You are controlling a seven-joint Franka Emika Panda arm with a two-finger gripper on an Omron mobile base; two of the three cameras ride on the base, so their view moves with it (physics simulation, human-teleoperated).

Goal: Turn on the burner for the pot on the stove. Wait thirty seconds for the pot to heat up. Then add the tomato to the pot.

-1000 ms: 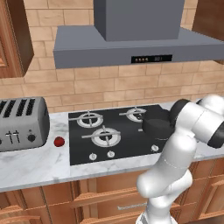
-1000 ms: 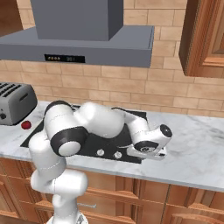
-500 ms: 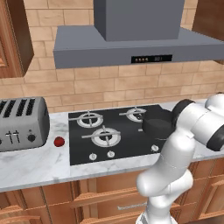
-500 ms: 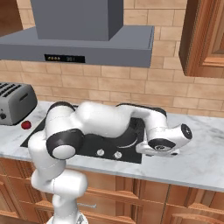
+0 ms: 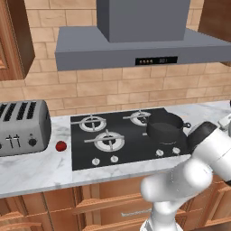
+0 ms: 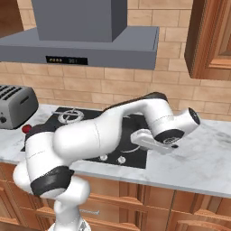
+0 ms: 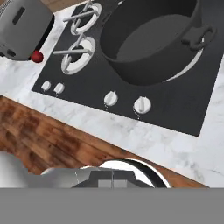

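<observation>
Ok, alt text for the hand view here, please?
Looking down at a black stove with an empty dark pot on the front right burner and four silver knobs along its front edge. A small red tomato lies on the marble counter beside a grey toaster.

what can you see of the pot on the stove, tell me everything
The pot is low, round and dark charcoal, matte like cast metal, with a loop handle on its side. It stands upright and empty on the front right burner of the stove, just behind two knobs. Nothing else touches it.
</observation>
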